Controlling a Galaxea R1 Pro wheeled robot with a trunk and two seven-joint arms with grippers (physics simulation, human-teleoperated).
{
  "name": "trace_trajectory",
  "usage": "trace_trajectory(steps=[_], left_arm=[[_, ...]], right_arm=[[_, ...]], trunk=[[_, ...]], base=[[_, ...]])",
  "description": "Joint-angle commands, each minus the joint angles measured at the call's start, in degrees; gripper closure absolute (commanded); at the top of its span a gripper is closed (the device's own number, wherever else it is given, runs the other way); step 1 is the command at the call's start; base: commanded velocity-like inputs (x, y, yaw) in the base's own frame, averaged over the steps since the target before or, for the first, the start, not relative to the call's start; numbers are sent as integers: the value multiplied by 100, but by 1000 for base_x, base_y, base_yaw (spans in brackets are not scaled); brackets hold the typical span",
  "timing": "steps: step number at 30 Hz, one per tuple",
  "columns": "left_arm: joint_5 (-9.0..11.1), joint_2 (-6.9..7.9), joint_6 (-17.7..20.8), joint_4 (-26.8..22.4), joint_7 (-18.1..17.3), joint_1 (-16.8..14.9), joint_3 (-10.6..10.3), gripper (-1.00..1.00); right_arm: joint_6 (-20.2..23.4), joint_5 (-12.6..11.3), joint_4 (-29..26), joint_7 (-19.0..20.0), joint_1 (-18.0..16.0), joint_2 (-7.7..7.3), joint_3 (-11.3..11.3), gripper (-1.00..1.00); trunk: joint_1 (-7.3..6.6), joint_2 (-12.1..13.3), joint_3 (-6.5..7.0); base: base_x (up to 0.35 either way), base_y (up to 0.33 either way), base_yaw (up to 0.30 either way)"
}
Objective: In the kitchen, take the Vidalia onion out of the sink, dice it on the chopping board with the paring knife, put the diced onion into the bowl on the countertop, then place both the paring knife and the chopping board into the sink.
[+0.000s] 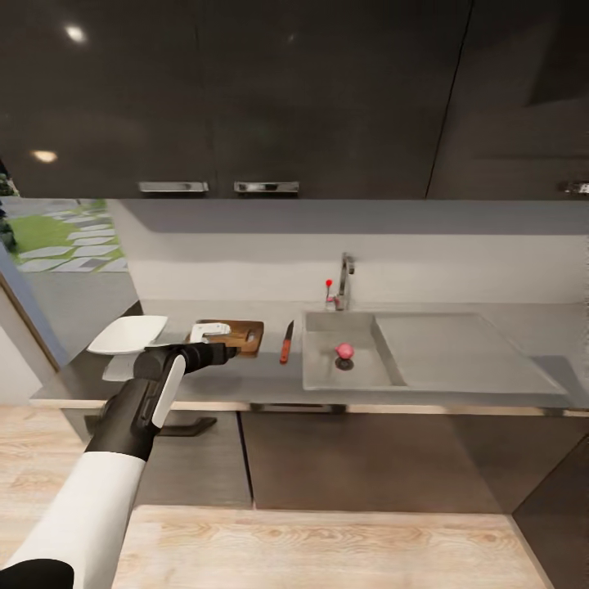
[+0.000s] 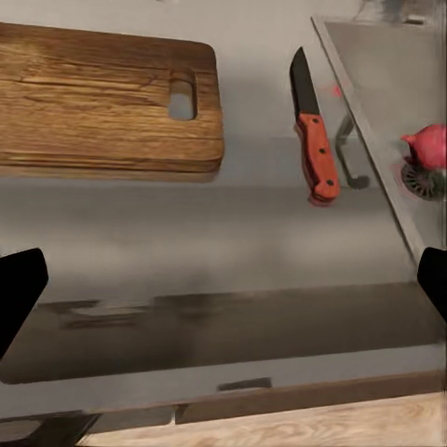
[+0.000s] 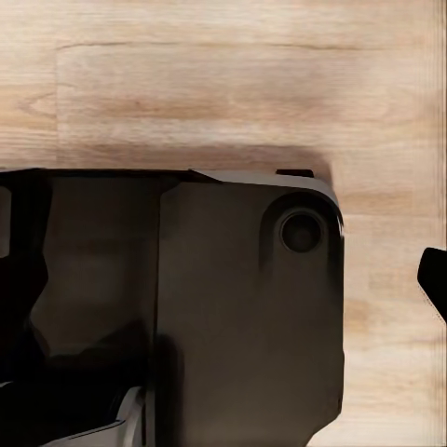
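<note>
1. Pale wood floor (image 3: pixel 233 84) lies nearest, under my right arm, which hangs low beside my dark base (image 3: pixel 242 307). One dark fingertip of my right fingers (image 3: pixel 434 279) shows at the frame edge; whether they are open or closed I cannot tell.
2. Next comes the grey bench (image 1: pixel 270 380), and my left arm reaches out over its front edge. My left fingers (image 1: pixel 214 331) are spread wide and hold nothing; in the left wrist view the two dark tips sit at opposite edges with bare steel between them.
3. Just beyond those fingers is the brown board (image 1: pixel 233 335), flat on the bench, its slot handle towards the knife. The white bowl (image 1: pixel 127 334) sits beside it on the far-left end.
4. The knife (image 1: pixel 286 342) lies between board and sink (image 1: pixel 360 380), red handle towards me, blade pointing at the wall.
5. The onion (image 1: pixel 344 351) rests in the basin by the drain, untouched, with the tap (image 1: pixel 346 278) behind it.
6. I judge the first step is in hand: fetching the onion. Next I should swing an open hand across into the basin, then close on the bulb from above.
</note>
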Motion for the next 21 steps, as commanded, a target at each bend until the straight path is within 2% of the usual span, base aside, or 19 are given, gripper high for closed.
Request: trace_trajectory(steps=[1, 12, 21], left_arm=[[48, 4, 28, -5, 23, -7, -8, -100], [48, 4, 27, -5, 23, -6, -10, -100], [48, 4, 28, 38, 23, -8, -16, -100]], right_arm=[[-16, 39, 5, -13, -5, 2, -23, -100], [-16, 39, 5, -13, -5, 2, -23, -100], [-16, 39, 5, -13, -5, 2, -23, -100]], trunk=[[4, -14, -13], [4, -14, -13], [4, -14, -13]], base=[[0, -319, 0], [2, -319, 0], [98, -319, 0]])
